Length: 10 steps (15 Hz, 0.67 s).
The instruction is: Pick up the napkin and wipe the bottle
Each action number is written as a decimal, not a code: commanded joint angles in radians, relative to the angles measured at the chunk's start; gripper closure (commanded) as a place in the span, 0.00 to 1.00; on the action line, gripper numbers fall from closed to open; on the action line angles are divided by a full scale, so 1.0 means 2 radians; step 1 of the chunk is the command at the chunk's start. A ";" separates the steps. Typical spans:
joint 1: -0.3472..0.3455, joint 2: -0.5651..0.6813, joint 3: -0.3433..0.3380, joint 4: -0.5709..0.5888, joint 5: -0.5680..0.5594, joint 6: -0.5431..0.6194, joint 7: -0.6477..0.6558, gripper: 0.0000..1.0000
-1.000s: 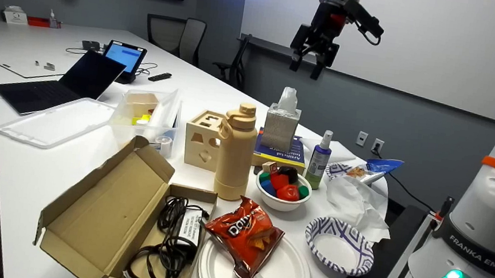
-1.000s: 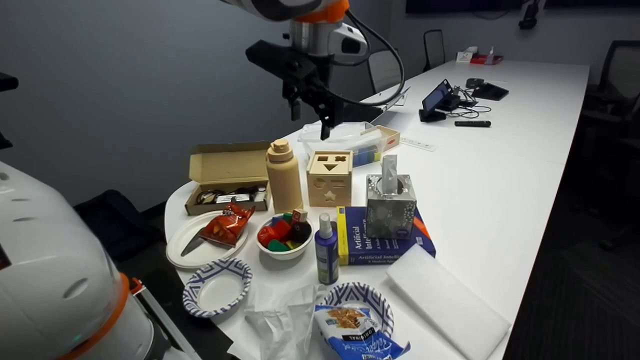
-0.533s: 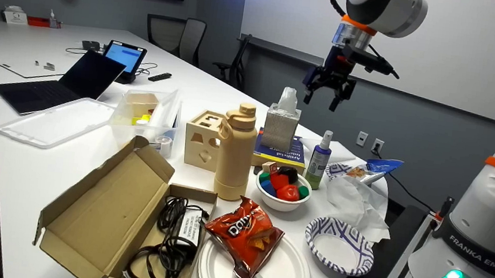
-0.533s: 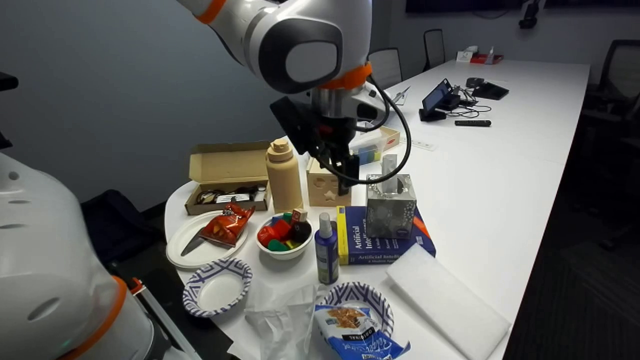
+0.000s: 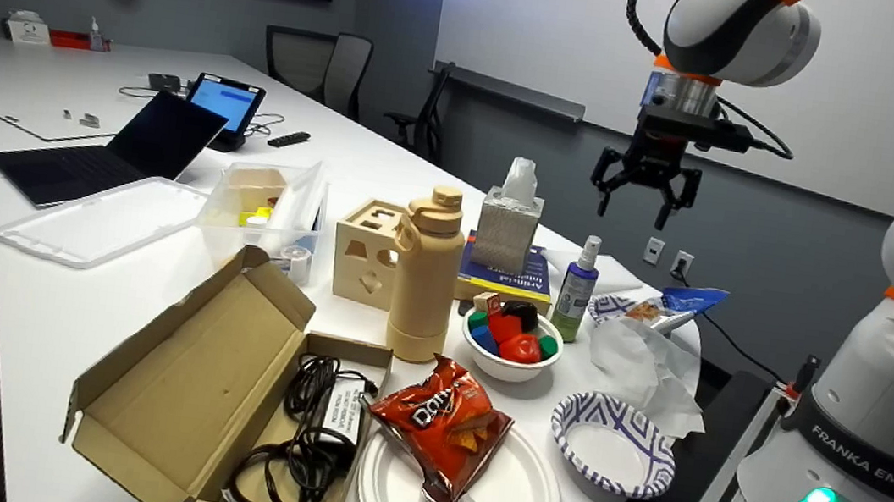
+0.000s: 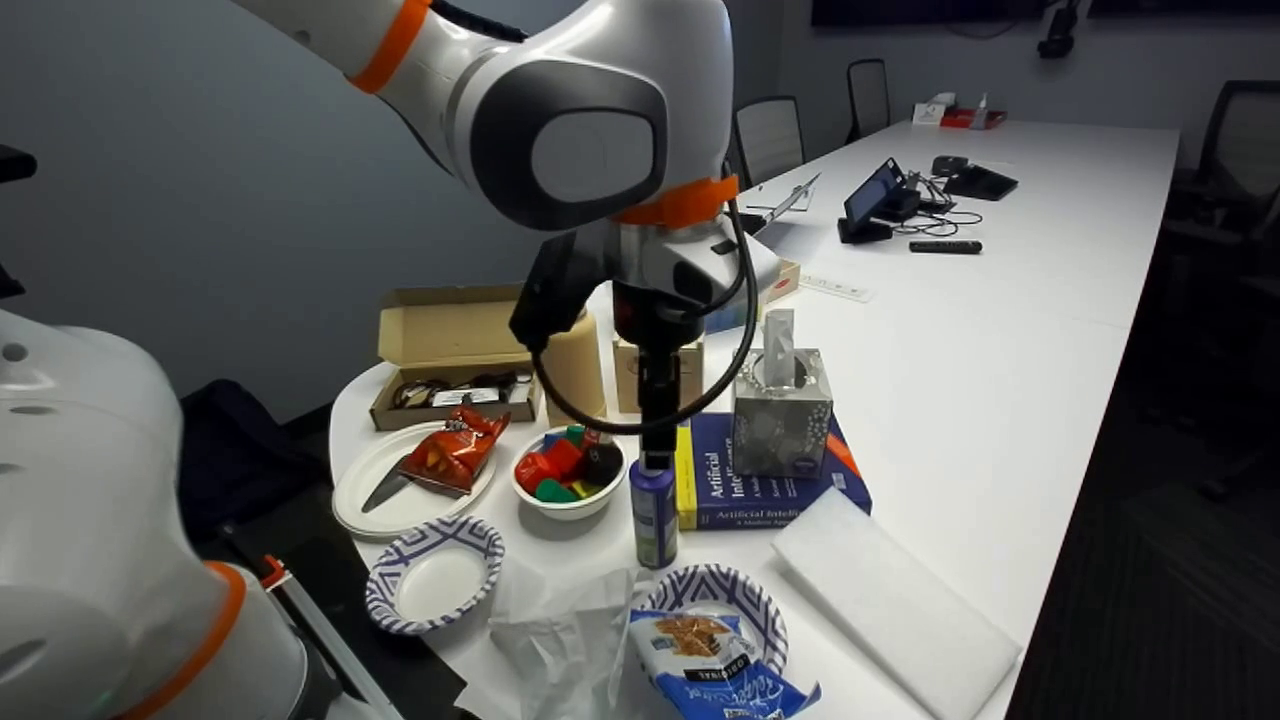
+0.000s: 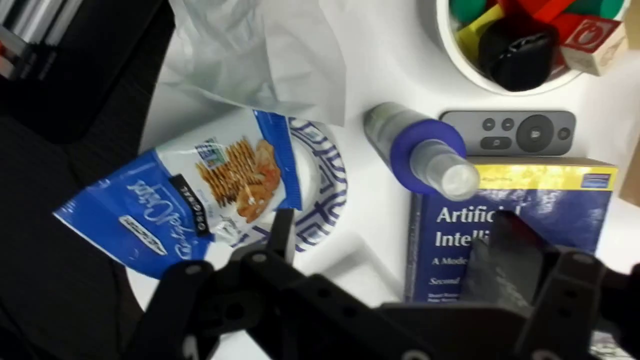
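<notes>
The napkin, a crumpled thin white paper, lies at the table edge near the robot base in both exterior views (image 5: 642, 364) (image 6: 565, 645); it also shows in the wrist view (image 7: 265, 55) at top. A tall tan bottle (image 5: 424, 282) stands upright mid-table; it is partly hidden behind the arm in an exterior view (image 6: 575, 375). A smaller purple spray bottle (image 5: 576, 292) also stands upright; it shows in the wrist view (image 7: 425, 145). My gripper (image 5: 630, 216) is open and empty, pointing down in the air above the spray bottle and book area (image 7: 395, 222), apart from the napkin.
A blue pretzel bag (image 6: 705, 665) on a patterned plate lies beside the napkin. A bowl of blocks (image 5: 508, 365), another patterned plate (image 5: 612, 446), a tissue box (image 6: 782, 420) on a book (image 6: 715, 505), a wooden cube (image 5: 366, 251) and a Doritos bag (image 5: 443, 421) stand around.
My gripper has moved back toward the robot base, lowered and turned, from above the bottle and cube side to above the spray bottle side. The objects on the table have not moved.
</notes>
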 commanded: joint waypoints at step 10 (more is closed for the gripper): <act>-0.011 0.090 -0.038 -0.005 0.016 -0.023 0.012 0.00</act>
